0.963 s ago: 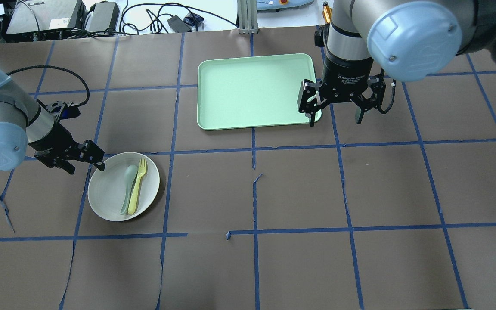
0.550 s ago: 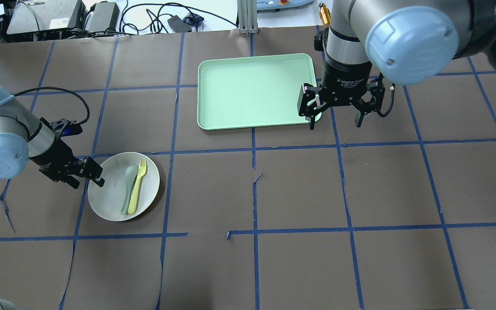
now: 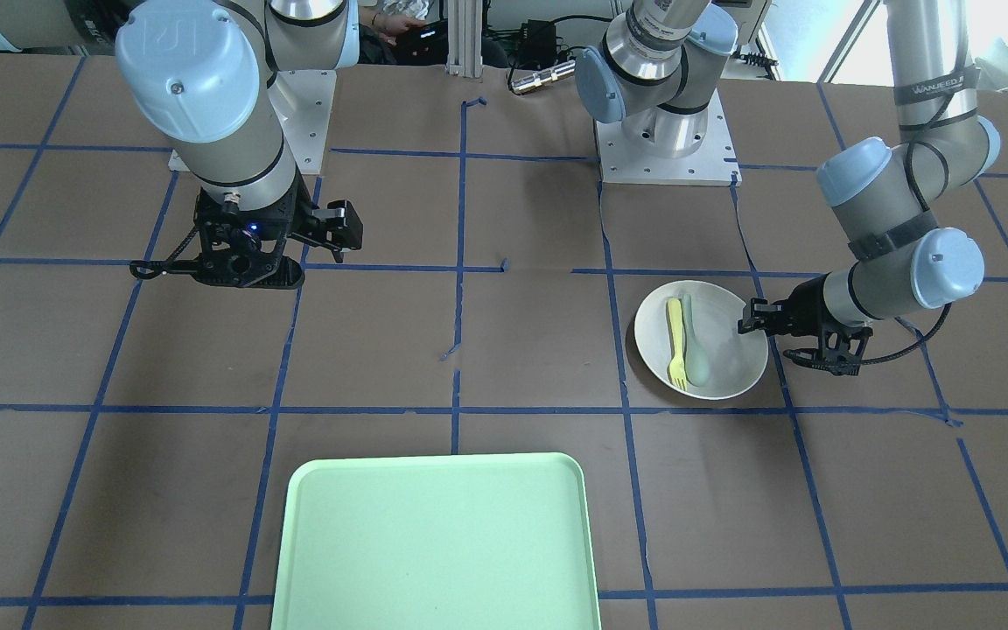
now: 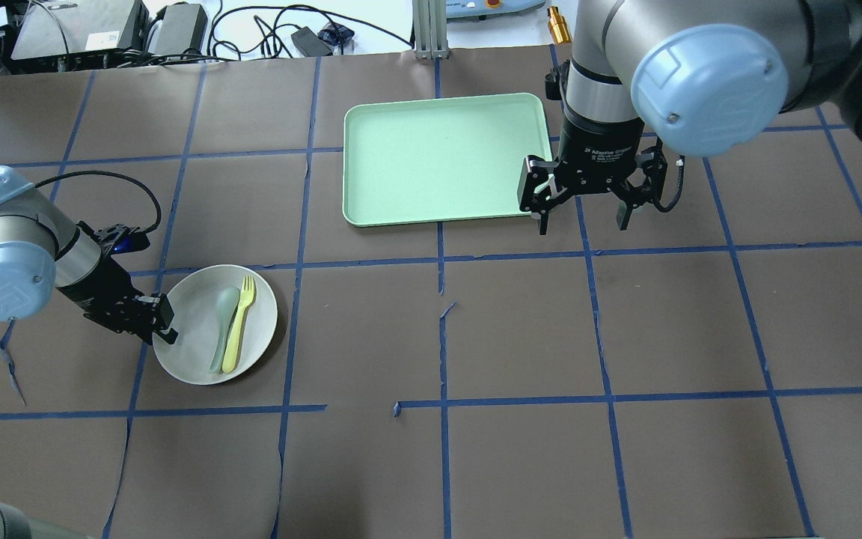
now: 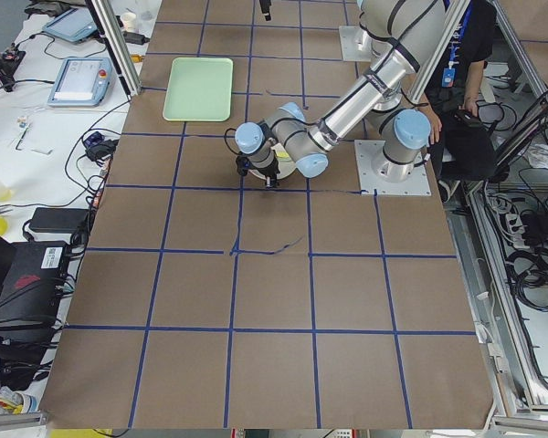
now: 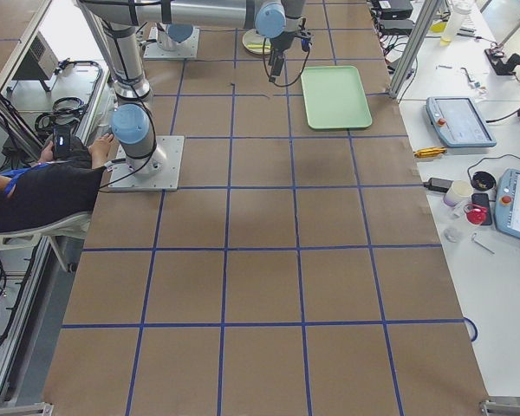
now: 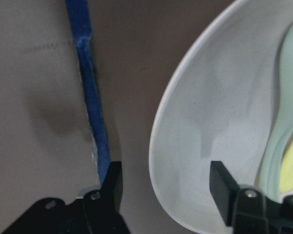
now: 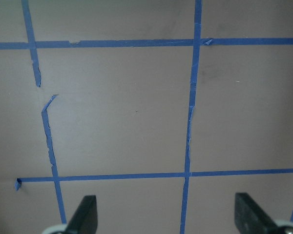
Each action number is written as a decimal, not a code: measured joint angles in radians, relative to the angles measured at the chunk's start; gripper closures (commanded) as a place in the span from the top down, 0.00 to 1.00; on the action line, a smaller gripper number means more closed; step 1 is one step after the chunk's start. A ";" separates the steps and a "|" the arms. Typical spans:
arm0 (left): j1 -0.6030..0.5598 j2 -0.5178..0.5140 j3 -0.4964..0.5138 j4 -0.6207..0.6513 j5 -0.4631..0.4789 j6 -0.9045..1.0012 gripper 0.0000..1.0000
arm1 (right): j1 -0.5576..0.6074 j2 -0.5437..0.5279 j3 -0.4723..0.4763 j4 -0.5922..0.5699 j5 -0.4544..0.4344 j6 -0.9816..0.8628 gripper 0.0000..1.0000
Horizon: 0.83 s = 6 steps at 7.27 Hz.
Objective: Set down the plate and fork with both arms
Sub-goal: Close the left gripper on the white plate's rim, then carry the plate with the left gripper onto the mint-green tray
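My left claw point(image 4: 165, 327) is about half open at the left edge of the round shallow off-white plastic plate point(image 4: 193, 350). The wrist view shows 1 finger point(image 7: 112, 187) outside the rim over the brown paper-covered table point(image 4: 521, 337) and the other finger point(image 7: 221, 189) inside, above the plate's floor. The rim sits between my jaws, but I grip nothing yet. The plate lies flat on the table at the left, nearer to me than the rectangular mint-green plastic tray point(image 4: 438, 157), which is at the far middle, well apart from it.

The slim pale-yellow plastic fork point(image 4: 240, 323) lies in the plate, touching a pale grey-green plastic spoon point(image 4: 221, 333) on its left. Its tines point to the far side.

My right claw point(image 4: 581, 222) is also released and empty. It hangs over bare table just beside the tray's near right corner.

As I judge it, none of the 2 placings is done. The plate is unlifted and the fork untouched. What remains is to clench on the rim, lift and carry the plate, and take the fork out, probably to the tray.
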 measured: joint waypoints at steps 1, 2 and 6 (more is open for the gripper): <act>0.000 0.000 0.012 -0.002 -0.001 0.001 0.00 | -0.002 0.000 0.000 -0.001 -0.002 0.000 1.00; -0.001 0.000 0.036 -0.011 -0.005 0.000 0.00 | -0.003 0.000 0.001 -0.001 -0.004 -0.001 1.00; -0.014 -0.007 0.249 -0.246 -0.188 -0.156 0.00 | -0.009 0.000 0.001 -0.017 -0.008 -0.011 1.00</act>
